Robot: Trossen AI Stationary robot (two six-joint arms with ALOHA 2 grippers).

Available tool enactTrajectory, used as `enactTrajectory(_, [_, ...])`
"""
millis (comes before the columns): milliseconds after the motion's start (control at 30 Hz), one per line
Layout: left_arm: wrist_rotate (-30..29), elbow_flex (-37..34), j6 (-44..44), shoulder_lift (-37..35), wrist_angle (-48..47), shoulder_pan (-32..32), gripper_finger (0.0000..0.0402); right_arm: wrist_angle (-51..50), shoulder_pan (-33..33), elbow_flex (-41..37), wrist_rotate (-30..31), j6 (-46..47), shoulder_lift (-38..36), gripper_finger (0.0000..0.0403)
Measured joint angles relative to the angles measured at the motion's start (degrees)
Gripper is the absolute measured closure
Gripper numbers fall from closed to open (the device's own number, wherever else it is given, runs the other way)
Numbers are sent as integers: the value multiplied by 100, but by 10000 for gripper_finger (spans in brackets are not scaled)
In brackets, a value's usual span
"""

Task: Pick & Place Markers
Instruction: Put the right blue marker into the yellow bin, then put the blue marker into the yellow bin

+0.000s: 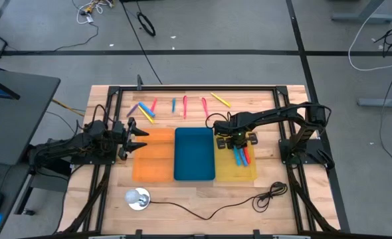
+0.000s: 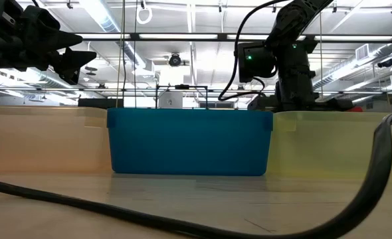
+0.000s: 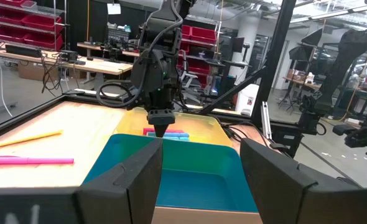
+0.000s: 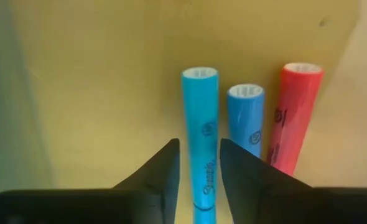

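While my left gripper [image 1: 141,139] hung over the left edge of the orange tray [image 1: 153,166], its fingers apart and holding nothing, I could see the work was only partly done. Beyond that tray a bunch of loose markers [image 1: 143,111] lay on the wood, with a pink marker [image 1: 185,106], another pink one [image 1: 204,106] and a yellow marker [image 1: 220,99] strung along the table further right. The blue tray [image 1: 195,156] looked empty to me. Over the yellow tray [image 1: 246,173] my right gripper [image 1: 236,142] pointed down, fingers slightly apart around the light blue marker [image 4: 200,146]; I couldn't tell whether they pinched it. Beside it lay a darker blue marker [image 4: 246,118] and a red marker [image 4: 295,115], already delivered.
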Motion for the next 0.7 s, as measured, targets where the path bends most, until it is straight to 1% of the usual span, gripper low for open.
enactTrajectory(200, [0,0,1,0,0,0,179,7,4,0,39,-73,-4,236])
enactTrajectory(367, [-1,1,0,0,0,-2,179,3,2,0,39,-337,-22,194])
enactTrajectory(467, [-2,1,0,0,0,-2,179,8,2,2,41,-641,-120,175])
enactTrajectory(567, [-1,1,2,1,0,-1,179,0,2,13,43,-1048,-234,165])
enactTrajectory(700, [-2,2,0,0,-1,-2,179,24,0,50,139,-1938,-398,161])
